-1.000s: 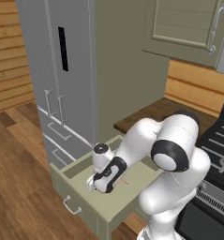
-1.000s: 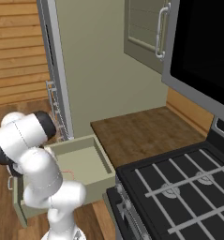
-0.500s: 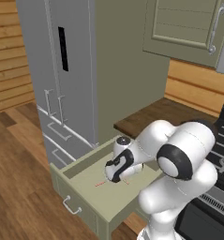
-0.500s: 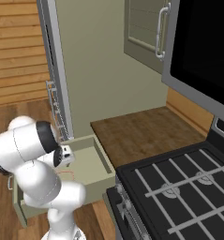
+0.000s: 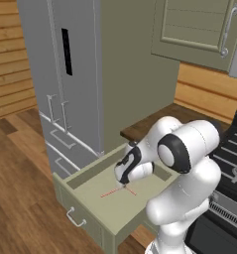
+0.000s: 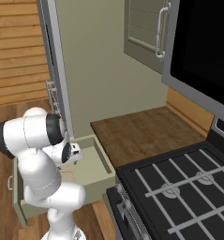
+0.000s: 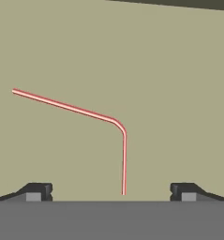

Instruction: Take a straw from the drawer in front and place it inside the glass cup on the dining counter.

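Hand view: I see my gripper [image 7: 110,191] with its jaws spread wide and nothing held or touched. The straw [image 7: 114,122], bent at an elbow, lies flat on the drawer [image 7: 169,70] floor; one leg runs down between the fingertips [image 7: 37,191], the other slants off to the left. Left base view: the gripper [image 5: 123,183] hangs over the open drawer [image 5: 85,206], just above the straw [image 5: 111,192].

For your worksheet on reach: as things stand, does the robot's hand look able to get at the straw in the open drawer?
Probably yes. The hand hangs open just above the straw, which lies bare on the floor of the drawer, with nothing between them.
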